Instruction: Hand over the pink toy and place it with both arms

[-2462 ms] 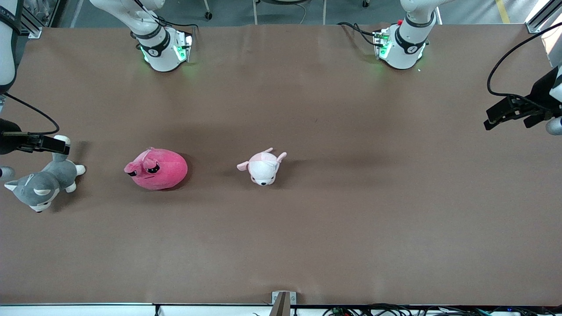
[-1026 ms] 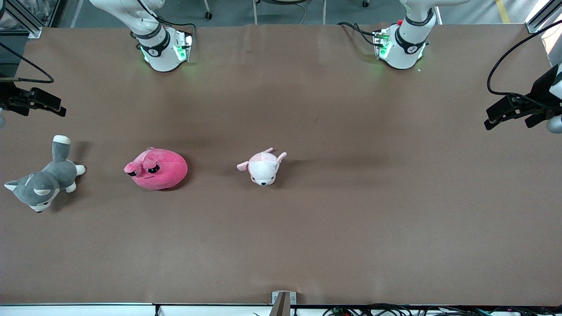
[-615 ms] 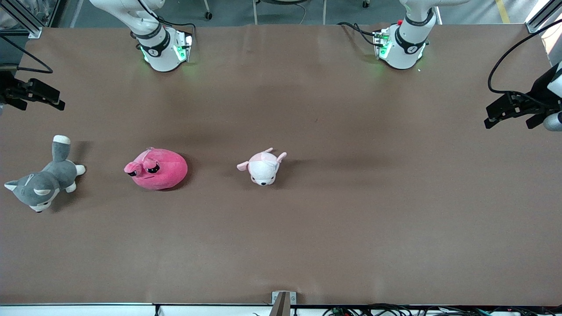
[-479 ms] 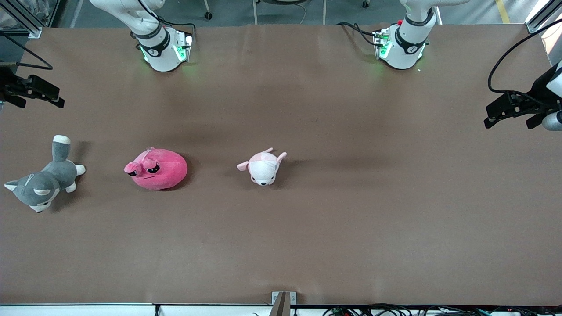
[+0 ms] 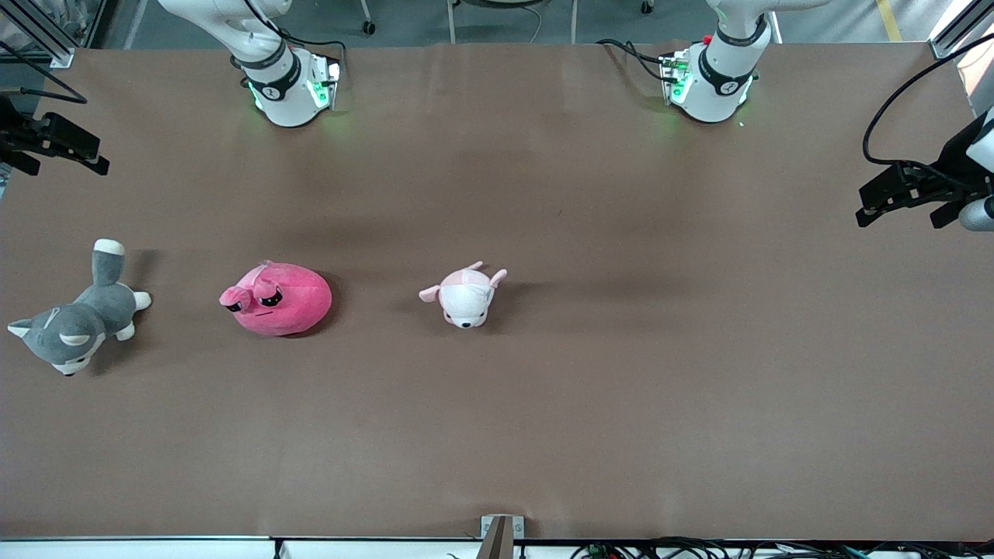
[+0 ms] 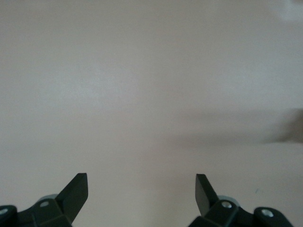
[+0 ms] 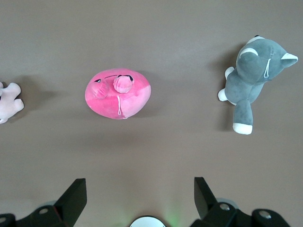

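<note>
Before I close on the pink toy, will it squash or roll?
The pink toy looks like soft plush, so it probably squashes under a pinch. Its rounded blob shape may rock if nudged. Its floppy ears likely give a poor hold; aim for the body.

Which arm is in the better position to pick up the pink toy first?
The right. The pink toy lies toward the right arm's end of the table, and the open right gripper already sees it. The open left gripper waits over bare table at its own end.
</note>
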Available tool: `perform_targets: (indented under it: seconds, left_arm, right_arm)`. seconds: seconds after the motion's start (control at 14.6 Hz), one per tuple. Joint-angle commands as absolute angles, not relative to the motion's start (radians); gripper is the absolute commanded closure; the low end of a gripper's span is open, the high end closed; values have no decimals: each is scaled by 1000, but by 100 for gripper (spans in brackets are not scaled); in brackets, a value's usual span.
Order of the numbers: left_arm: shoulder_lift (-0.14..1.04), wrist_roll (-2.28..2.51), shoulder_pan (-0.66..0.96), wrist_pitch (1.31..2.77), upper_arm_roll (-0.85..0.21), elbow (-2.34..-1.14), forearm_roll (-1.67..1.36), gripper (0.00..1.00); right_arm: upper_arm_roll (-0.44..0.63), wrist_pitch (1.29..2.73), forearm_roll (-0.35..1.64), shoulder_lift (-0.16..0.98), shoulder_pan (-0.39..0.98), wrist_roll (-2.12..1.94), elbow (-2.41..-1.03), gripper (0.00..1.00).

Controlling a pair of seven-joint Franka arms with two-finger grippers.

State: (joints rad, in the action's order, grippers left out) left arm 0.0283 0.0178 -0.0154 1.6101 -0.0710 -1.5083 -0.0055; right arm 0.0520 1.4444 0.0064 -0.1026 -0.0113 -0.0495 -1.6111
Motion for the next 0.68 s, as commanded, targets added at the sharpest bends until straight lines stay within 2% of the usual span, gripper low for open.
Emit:
perform_targets:
  seconds: [0.0, 0.62]
  left_arm:
    - [29, 6, -18, 1600, -64, -1496, -15, 0]
    - [29, 8, -17, 1600, -61, -1494, -14, 0]
  right_arm:
    - [52, 1459, -6, -130, -5, -49, -1647, 0]
    - [52, 1471, 2, -132, -3, -48, -1640, 0]
